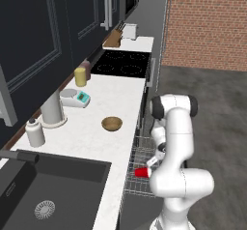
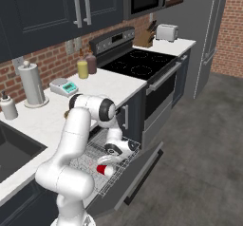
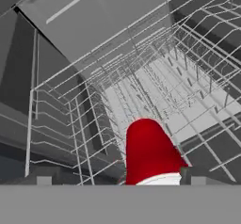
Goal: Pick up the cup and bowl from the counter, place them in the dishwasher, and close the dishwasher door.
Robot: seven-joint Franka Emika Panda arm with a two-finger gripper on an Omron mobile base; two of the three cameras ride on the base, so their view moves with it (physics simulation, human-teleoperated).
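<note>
The red cup (image 1: pixel 141 172) (image 2: pixel 102 170) lies on its side in the grey wire rack (image 1: pixel 136 188) (image 2: pixel 88 156) of the open dishwasher. My gripper (image 1: pixel 153 162) (image 2: pixel 107 159) hangs just above it, open. In the hand view the cup (image 3: pixel 148 148) sits between the spread fingertips of the gripper (image 3: pixel 120 178), closer to the right one, with its white rim toward the camera. The tan bowl (image 1: pixel 112 123) rests upright on the white counter (image 1: pixel 116 98) above the rack. The dishwasher door (image 2: pixel 142 173) is folded down toward the floor.
On the counter stand a white bottle (image 1: pixel 34 133), a paper-towel roll (image 1: pixel 52 109), a kitchen scale (image 1: pixel 76 97) and a yellow jar (image 1: pixel 80 77). The black sink (image 1: pixel 53 195) is at the near left, the cooktop (image 1: pixel 121 63) beyond. Grey floor lies to the right.
</note>
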